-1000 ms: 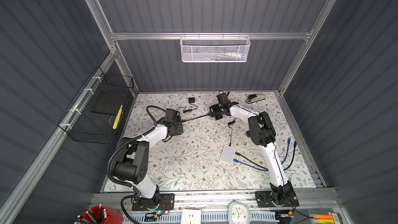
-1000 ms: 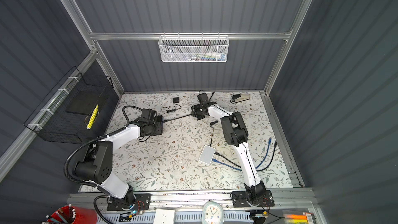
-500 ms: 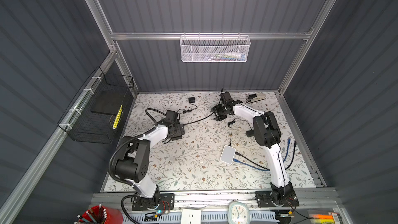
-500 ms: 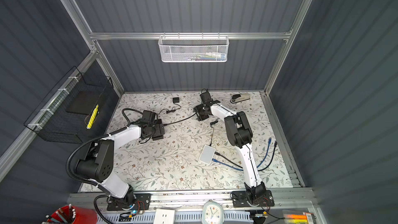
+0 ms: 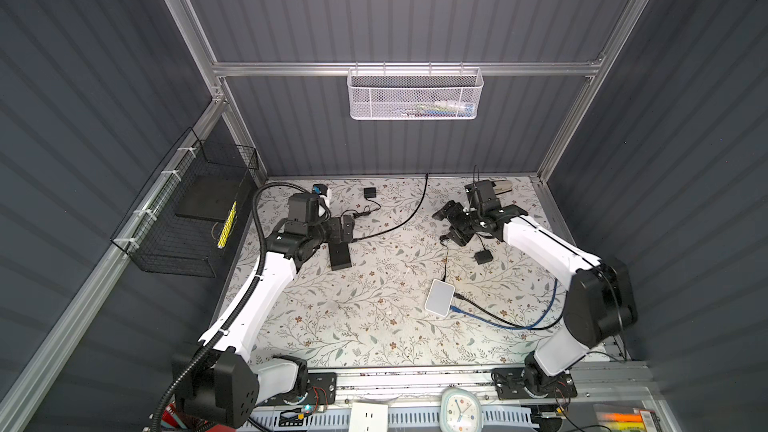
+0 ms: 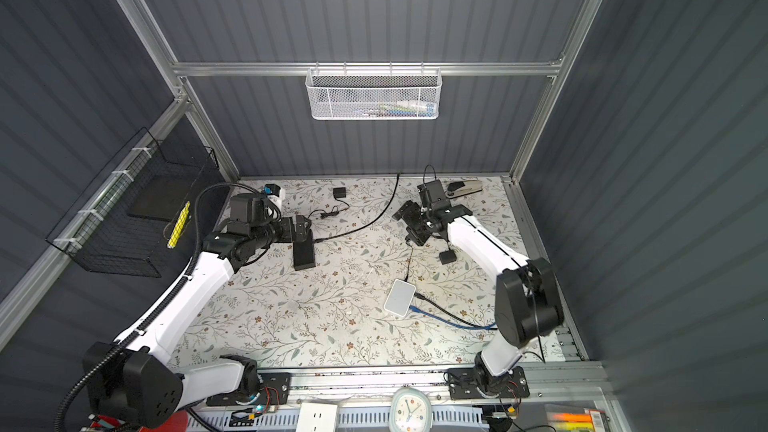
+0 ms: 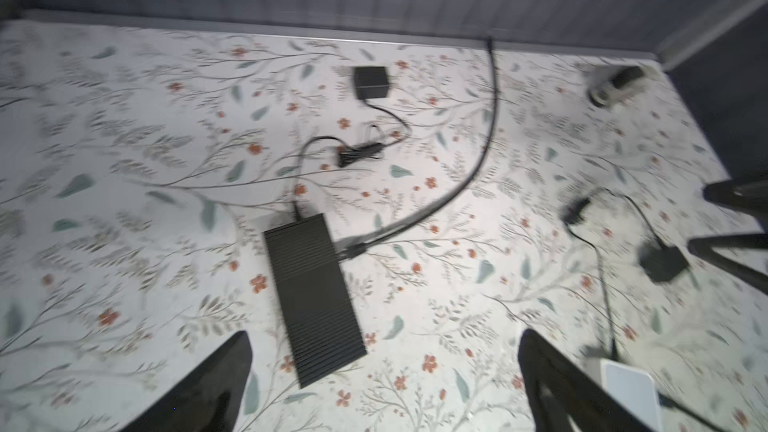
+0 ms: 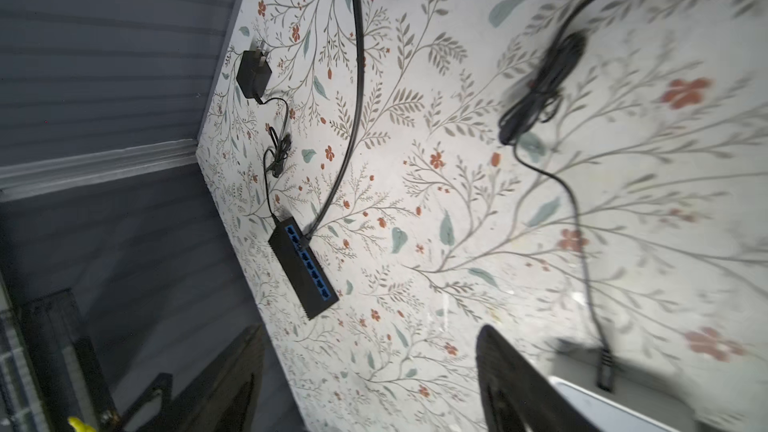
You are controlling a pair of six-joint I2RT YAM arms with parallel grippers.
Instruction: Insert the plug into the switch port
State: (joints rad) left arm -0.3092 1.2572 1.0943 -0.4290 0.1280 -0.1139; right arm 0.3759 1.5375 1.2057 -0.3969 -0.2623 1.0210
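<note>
The flat black ribbed network switch (image 5: 340,257) lies left of centre on the floral-patterned counter (image 5: 374,326). The black plug (image 8: 305,238) of the thick black cable (image 5: 401,222) appears to sit in one of the switch's blue ports, near its far end. The left pincer (image 5: 347,229) hangs high above the switch, its jaws wide apart with nothing between them. The right pincer (image 5: 448,226) is well apart to the right, likewise spread and empty.

The main risk, as I judge it, is a plug that is only part-way home (the wrist views are too blurred to show whether it is fully seated). The cable bows stiffly toward the far wall, and that spring could lever a loose plug back out. Nothing holds the switch down, so any tug on the cable could drag or turn it. The left pincer is too high for a careless move sideways to catch the cable or nudge the switch.
</note>
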